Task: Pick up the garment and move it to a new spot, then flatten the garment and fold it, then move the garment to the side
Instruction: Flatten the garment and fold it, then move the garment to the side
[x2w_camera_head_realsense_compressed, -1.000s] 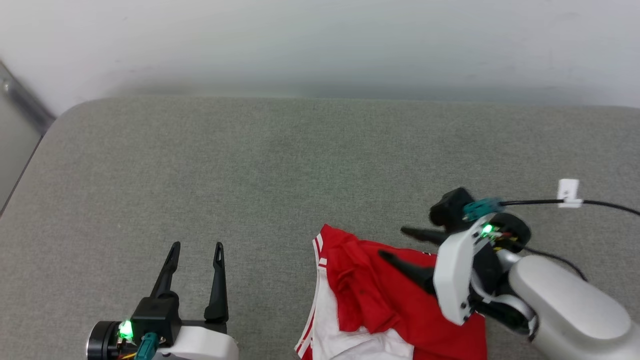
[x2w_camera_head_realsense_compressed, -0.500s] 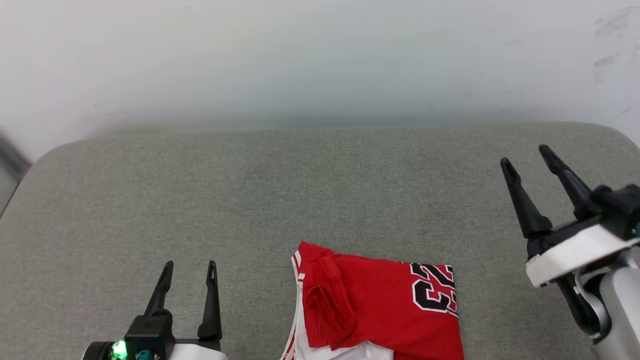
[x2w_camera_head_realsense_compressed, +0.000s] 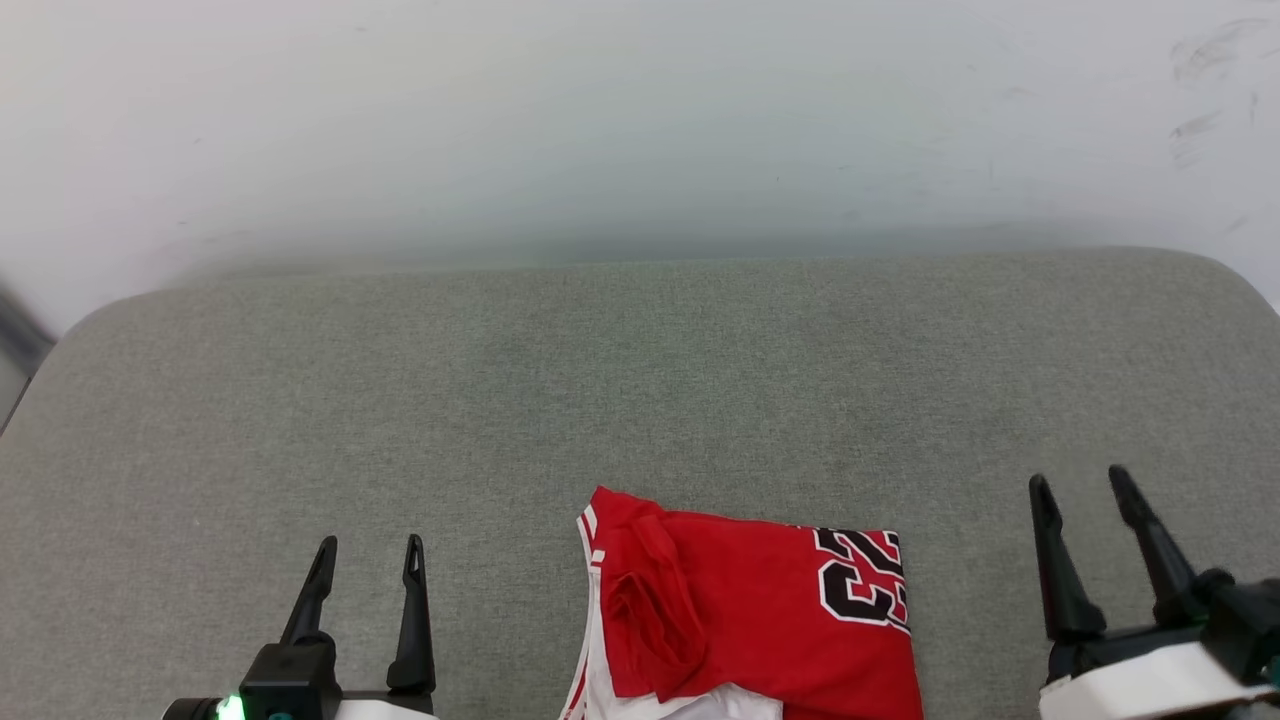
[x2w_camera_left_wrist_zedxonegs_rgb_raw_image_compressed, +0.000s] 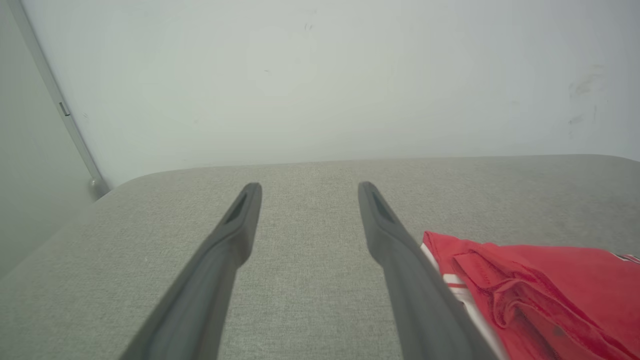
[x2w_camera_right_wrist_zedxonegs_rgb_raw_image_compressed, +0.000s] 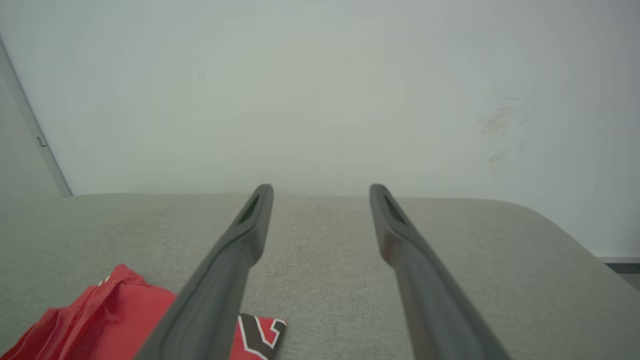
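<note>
The garment (x2w_camera_head_realsense_compressed: 760, 610), a red jersey with white trim and a black-and-white number, lies folded on the grey cushion (x2w_camera_head_realsense_compressed: 640, 380) at the lower middle of the head view. My left gripper (x2w_camera_head_realsense_compressed: 368, 545) stands open at the lower left, apart from the garment, nothing between its fingers. At the lower right, my right gripper (x2w_camera_head_realsense_compressed: 1080, 482) is open too, empty, clear of the cloth. In the left wrist view the garment (x2w_camera_left_wrist_zedxonegs_rgb_raw_image_compressed: 540, 285) lies right of the open left gripper (x2w_camera_left_wrist_zedxonegs_rgb_raw_image_compressed: 309, 186). In the right wrist view the garment (x2w_camera_right_wrist_zedxonegs_rgb_raw_image_compressed: 100, 320) lies lower left of the right gripper (x2w_camera_right_wrist_zedxonegs_rgb_raw_image_compressed: 321, 187).
A pale wall (x2w_camera_head_realsense_compressed: 640, 120) rises behind the cushion's far edge. The cushion's rounded corners show at the far left (x2w_camera_head_realsense_compressed: 90, 320) and far right (x2w_camera_head_realsense_compressed: 1230, 275). A grey vertical rail (x2w_camera_left_wrist_zedxonegs_rgb_raw_image_compressed: 60, 105) runs down the wall at the left.
My right gripper has lifted off the garment and swung out to the right side, then drawn back low. The garment now lies folded with the number showing. The head camera shifted.
</note>
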